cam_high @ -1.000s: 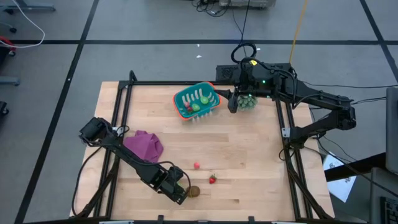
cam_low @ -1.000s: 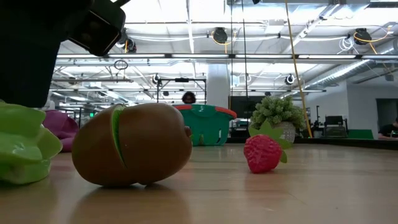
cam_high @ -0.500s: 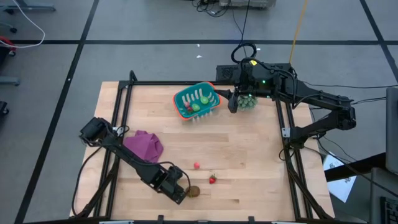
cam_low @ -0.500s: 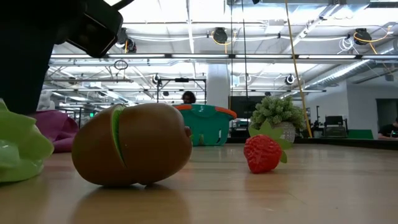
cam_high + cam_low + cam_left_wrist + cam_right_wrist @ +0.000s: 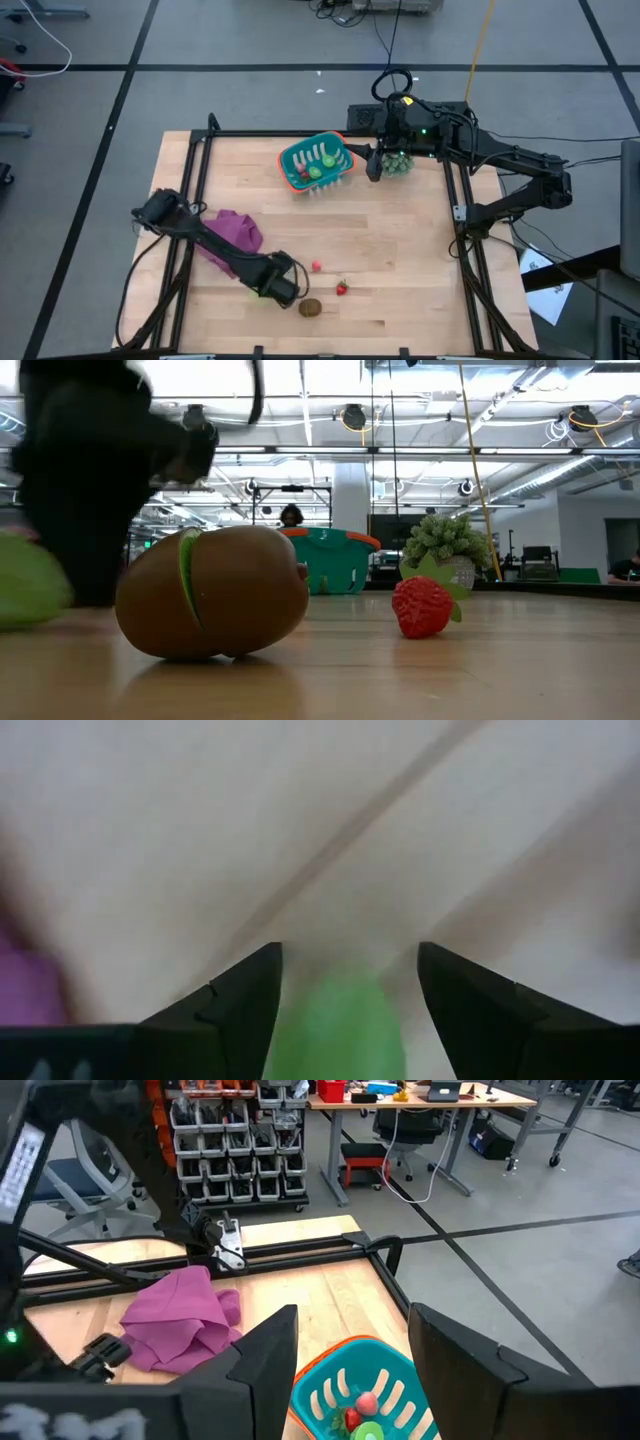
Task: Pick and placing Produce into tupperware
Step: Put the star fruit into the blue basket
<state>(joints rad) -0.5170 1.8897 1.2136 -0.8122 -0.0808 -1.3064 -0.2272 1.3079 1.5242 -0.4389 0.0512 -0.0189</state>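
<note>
Now the left claw [image 5: 283,290] is part open over a light green produce piece [image 5: 338,1025] on the table (blurred), well short of the teal tupperware [image 5: 316,163]. Beside that tupperware hovers the right claw [image 5: 374,163], part open, holding nothing.

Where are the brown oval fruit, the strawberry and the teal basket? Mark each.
brown oval fruit [image 5: 212,592], low view, middle of its brown skin.
strawberry [image 5: 421,606], low view, middle of its red body.
teal basket [image 5: 339,150], high view, its rim.
</note>
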